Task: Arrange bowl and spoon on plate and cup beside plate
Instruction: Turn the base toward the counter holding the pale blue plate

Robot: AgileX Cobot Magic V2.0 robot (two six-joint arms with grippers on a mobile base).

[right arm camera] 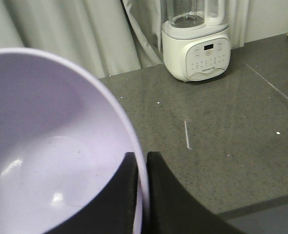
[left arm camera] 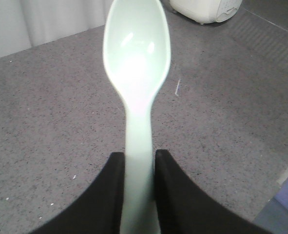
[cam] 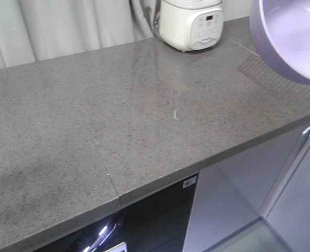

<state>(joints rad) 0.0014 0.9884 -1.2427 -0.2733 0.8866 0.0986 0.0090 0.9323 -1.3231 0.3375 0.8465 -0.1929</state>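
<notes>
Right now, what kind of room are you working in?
Probably a kitchen: a grey speckled stone countertop, a white blender-type appliance with a control panel, and glossy cabinet doors below.

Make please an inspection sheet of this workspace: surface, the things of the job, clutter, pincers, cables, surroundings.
Surface: grey speckled counter with a seam across it and one small white mark.
Job's things: spoon and bowl are both held above the counter; plate and cup, nothing seen.
Clutter: white kitchen appliance at the back of the counter.
Pincers: left pincer shut on the spoon's handle; right pincer shut on the bowl's rim.
Cables: nothing seen.
Surroundings: pale curtain behind; cabinet fronts below the counter.
</notes>
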